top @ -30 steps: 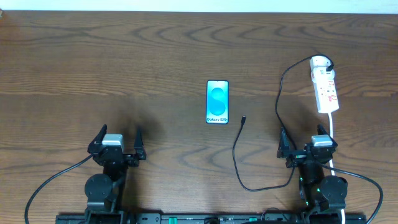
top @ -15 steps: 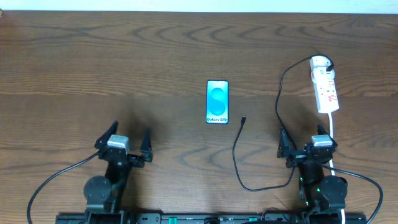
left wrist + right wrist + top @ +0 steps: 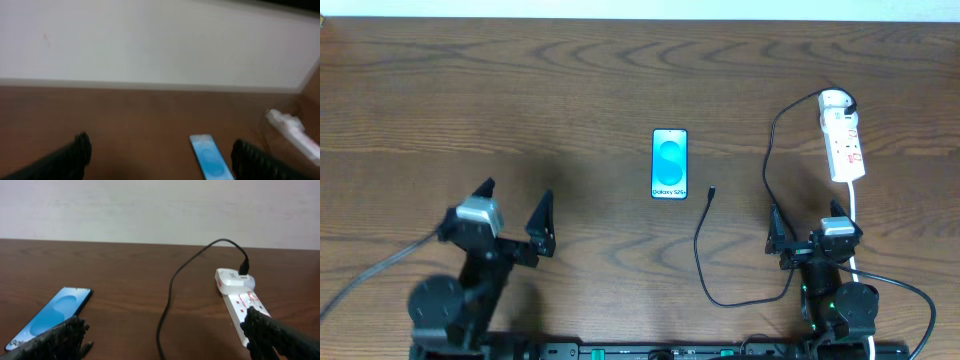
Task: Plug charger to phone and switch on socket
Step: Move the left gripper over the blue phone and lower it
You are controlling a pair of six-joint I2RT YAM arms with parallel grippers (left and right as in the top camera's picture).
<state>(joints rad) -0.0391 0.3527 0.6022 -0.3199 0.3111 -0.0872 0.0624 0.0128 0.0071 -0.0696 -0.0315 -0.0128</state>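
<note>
The phone (image 3: 669, 164) lies flat mid-table, its blue screen up. It also shows in the left wrist view (image 3: 210, 156) and the right wrist view (image 3: 50, 317). The charger's black cable (image 3: 700, 245) loops across the table from the white socket (image 3: 843, 140). Its plug tip (image 3: 712, 190) lies loose just right of the phone. My left gripper (image 3: 515, 197) hangs open, left of and nearer than the phone, holding nothing. My right gripper (image 3: 806, 214) is open and empty below the socket. In its own view the cable (image 3: 167, 300) runs between the fingers, with the socket (image 3: 240, 300) to the right.
The socket's white cord (image 3: 856, 215) runs down past the right arm toward the front edge. Both arm bases sit at the table's near edge. A pale wall (image 3: 150, 45) stands beyond the far edge. The socket (image 3: 292, 132) appears blurred at the left wrist view's right side.
My left arm has risen, shifted forward and turned its open gripper toward the phone. The right arm, phone, cable and socket have not moved.
</note>
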